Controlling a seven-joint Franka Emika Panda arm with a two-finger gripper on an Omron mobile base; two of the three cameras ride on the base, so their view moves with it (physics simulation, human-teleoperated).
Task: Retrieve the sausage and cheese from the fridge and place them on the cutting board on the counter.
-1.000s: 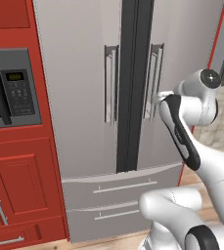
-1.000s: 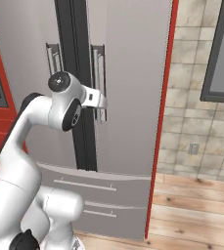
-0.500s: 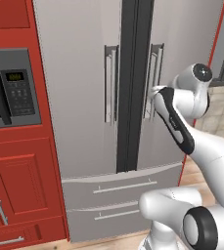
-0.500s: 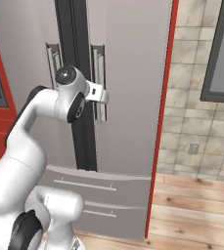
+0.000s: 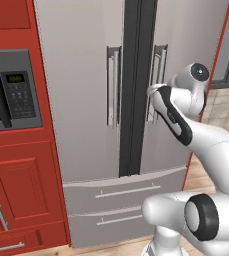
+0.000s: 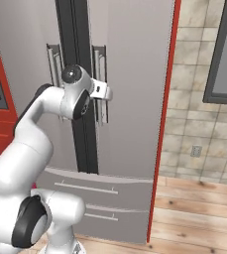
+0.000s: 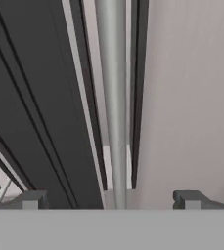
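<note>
Both fridge (image 5: 86, 100) doors shut | gripper (image 7: 111, 200) open, jaws just short of right handle (image 7: 112, 97), frame centre | lined up to pull

Moved closer to the fridge (image 5: 86, 85) since one second ago; gripper (image 7: 112, 199) now in front of the right door handle (image 7: 112, 97), not yet around it; elbow raised, wrist nearer to the door.

Microwave (image 5: 6, 92) in red cabinets (image 5: 21, 195)
</note>
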